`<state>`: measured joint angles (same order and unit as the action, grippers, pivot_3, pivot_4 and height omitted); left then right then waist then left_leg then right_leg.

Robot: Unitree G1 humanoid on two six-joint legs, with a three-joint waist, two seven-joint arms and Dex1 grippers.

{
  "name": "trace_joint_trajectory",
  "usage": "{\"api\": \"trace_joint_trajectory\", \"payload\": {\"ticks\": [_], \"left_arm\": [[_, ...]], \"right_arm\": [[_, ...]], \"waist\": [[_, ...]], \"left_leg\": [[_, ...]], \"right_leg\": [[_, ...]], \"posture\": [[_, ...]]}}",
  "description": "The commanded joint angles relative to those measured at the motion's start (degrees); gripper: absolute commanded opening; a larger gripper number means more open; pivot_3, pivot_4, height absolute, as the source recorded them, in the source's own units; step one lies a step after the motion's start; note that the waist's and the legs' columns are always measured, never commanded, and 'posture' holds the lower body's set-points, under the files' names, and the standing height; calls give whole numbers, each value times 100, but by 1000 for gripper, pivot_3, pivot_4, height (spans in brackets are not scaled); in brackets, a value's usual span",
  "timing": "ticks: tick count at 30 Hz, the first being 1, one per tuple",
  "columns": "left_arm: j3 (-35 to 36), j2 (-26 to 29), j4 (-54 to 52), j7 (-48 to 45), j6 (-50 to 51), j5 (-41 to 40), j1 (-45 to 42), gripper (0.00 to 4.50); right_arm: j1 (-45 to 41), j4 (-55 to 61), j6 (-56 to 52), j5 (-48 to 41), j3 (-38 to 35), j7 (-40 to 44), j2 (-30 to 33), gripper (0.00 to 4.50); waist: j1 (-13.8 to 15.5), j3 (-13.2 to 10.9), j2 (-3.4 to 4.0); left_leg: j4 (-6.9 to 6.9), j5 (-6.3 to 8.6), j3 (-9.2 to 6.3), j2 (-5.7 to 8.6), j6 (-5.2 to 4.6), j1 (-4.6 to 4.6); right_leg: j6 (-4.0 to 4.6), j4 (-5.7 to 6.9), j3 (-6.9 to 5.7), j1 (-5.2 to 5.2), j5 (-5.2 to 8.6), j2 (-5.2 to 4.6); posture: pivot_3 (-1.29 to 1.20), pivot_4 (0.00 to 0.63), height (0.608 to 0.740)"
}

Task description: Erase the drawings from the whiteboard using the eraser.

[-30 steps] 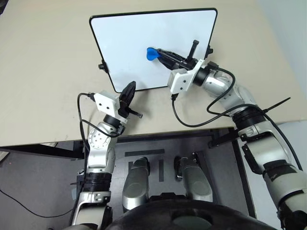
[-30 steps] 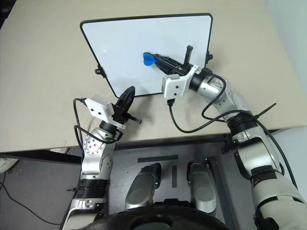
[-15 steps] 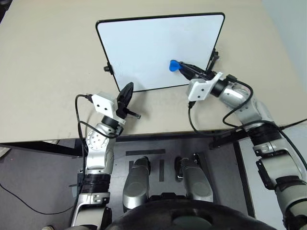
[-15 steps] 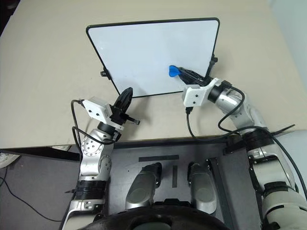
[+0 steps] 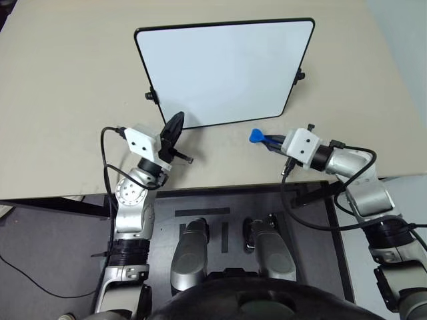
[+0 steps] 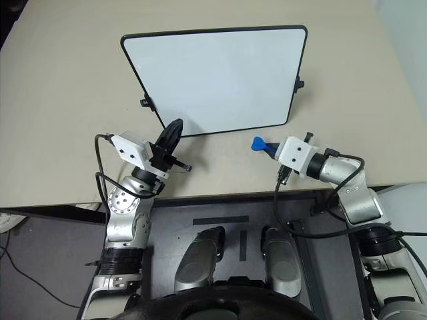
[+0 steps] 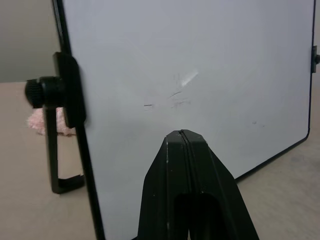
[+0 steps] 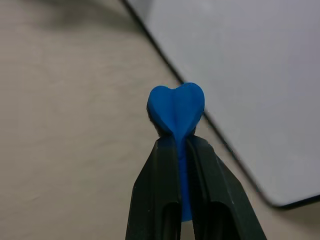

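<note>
On the tan table, head view — whiteboard [image 5: 224, 72] propped upright, wiped white; right gripper [image 5: 265, 139] just off its near right corner, pinching the eraser [image 5: 255, 136]. Left wrist view — left gripper [image 7: 183, 145] closed, empty, facing faint drawings [image 7: 172, 97].

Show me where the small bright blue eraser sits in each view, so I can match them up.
Left eye view: small bright blue rounded eraser, over the table below the whiteboard's lower right corner.
Right eye view: same place.
Left wrist view: not in it.
Right wrist view: centre, pinched in the right tool.
Shared landmark: the large black-framed whiteboard.
</note>
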<state>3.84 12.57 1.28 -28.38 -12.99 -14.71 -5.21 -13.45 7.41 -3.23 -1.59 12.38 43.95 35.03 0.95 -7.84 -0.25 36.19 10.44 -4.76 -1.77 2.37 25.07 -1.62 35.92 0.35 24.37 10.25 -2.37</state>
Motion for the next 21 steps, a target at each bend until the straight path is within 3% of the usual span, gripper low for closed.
{"api": "trace_joint_trajectory", "payload": {"ticks": [1, 10, 21], "left_arm": [[68, 58, -78, -43, -28, -81, -72, 0], [182, 236, -207, -18, 62, -106, -31, 0], [117, 399, -225, -234, 330, -213, -190, 0]], "right_arm": [[-106, 244, -186, -34, -94, -17, -62, 1254], [50, 570, -256, -296, -331, -17, -162, 4455], [646, 1152, -539, -703, -875, -286, -333, 4455]], "waist": [[-7, 0, 0], [-4, 0, 0], [17, 2, -2]], "left_leg": [[0, -1, 1, -2, -1, -4], [1, -17, 2, -1, -28, -8], [2, -15, 5, 1, -31, -9]], "right_leg": [[1, 2, 0, -1, -1, 0], [6, 7, 2, -4, -3, 1], [4, 8, 5, -7, -1, 3]], "posture": [[0, 150, 740], [0, 150, 740], [0, 150, 740]]}}
